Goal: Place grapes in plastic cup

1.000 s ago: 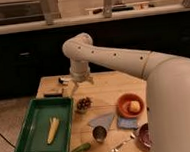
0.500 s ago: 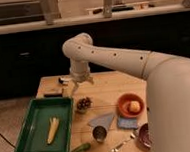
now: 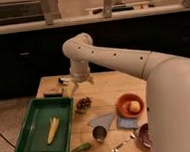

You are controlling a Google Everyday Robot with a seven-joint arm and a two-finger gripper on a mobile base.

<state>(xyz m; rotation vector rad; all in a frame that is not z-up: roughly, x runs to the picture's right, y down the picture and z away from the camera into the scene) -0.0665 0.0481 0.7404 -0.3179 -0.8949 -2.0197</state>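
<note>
The grapes (image 3: 83, 102), a small dark purple-red bunch, rest on the wooden table (image 3: 109, 87) just right of the green tray. A pale rim shows under their lower edge, which looks like the plastic cup (image 3: 82, 110); I cannot tell for sure whether the bunch sits inside it. My gripper (image 3: 82, 85) hangs from the white arm roughly above the grapes, well clear of them. It is open with its fingers spread and nothing between them.
A green tray (image 3: 29, 141) at the left holds a yellow piece (image 3: 53, 129). An orange bowl (image 3: 122, 108) with a yellow round fruit (image 3: 135, 106) stands to the right. Near the front lie blue cloths (image 3: 103, 121), a silver metal cup (image 3: 99, 134) and a green vegetable (image 3: 80, 149).
</note>
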